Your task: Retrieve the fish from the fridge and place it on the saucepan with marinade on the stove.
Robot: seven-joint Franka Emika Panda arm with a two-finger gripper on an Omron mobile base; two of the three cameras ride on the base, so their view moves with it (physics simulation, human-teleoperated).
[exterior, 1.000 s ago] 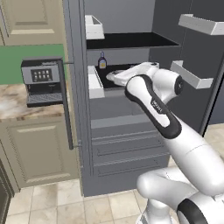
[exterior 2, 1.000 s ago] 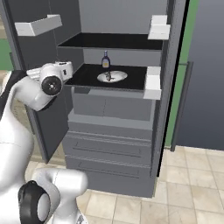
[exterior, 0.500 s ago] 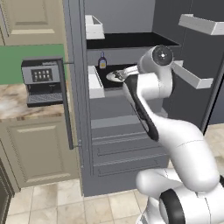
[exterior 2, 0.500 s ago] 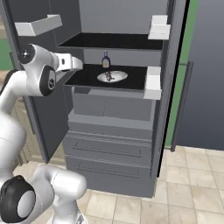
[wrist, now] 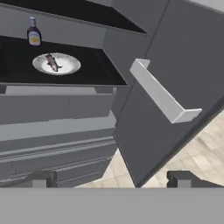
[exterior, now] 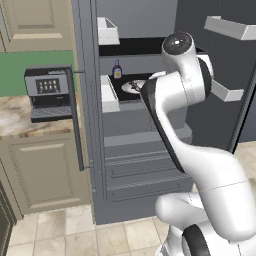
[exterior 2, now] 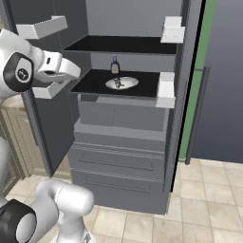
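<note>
The fridge (exterior 2: 123, 142) is open. The fish (wrist: 52, 62) lies on a white plate (wrist: 65, 68) on the black shelf (exterior 2: 142, 85), near the back edge by a bottle (wrist: 33, 33). The gripper (wrist: 109, 178) is wide open and holds nothing. It could bump the door bin (wrist: 162, 96) while reaching in, or knock the bottle over.

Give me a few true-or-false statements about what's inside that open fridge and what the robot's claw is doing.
1. The fish lies on a white plate. True.
2. A small bottle stands behind the plate. True.
3. The gripper is holding the fish. False: it is open and empty, well away from the shelf.
4. The fridge doors are closed. False: both stand open.
5. The plate sits in a lower drawer. False: it is on a black shelf above the drawers.
</note>
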